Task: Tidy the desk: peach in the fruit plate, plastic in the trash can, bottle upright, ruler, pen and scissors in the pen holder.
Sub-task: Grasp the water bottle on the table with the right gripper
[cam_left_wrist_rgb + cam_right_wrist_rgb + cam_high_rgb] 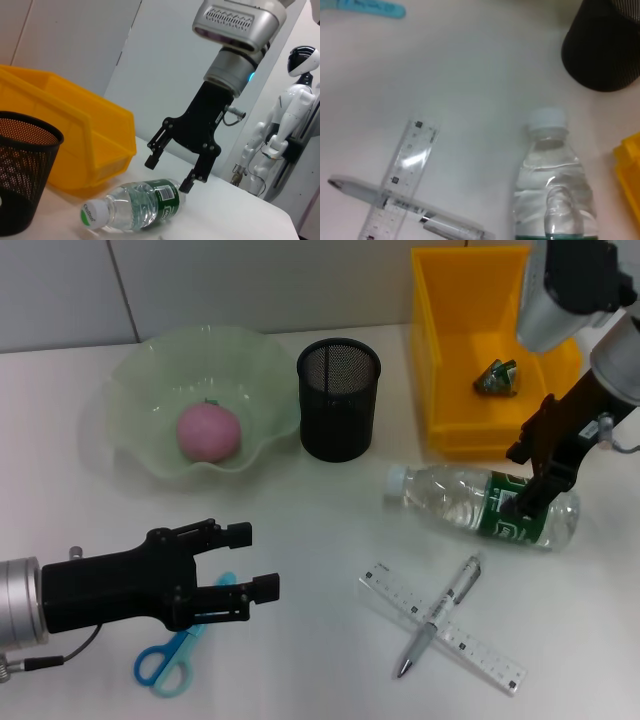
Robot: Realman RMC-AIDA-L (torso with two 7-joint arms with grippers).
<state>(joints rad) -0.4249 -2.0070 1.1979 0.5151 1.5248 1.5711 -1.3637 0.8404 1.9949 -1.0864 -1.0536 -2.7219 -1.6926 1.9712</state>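
Observation:
The clear bottle [450, 499] with a green label lies on its side at the right, cap toward the pen holder. My right gripper [516, 480] hangs open just over its label end, one finger on each side; the left wrist view shows that gripper [167, 175] above the bottle [131, 206]. The pink peach [208, 430] sits in the green fruit plate [140, 375]. Crumpled plastic [497, 377] lies in the yellow trash can [445, 430]. The pen [442, 612] lies across the ruler [490, 658]. My left gripper [254, 560] is open, low at the front left, over the blue scissors [165, 660].
The black mesh pen holder [338, 398] stands between the plate and the trash can, a hand's width from the bottle cap. In the right wrist view the bottle [551, 170], ruler [402, 172] and pen [357, 190] lie on white table. A white humanoid [280, 130] stands beyond the table.

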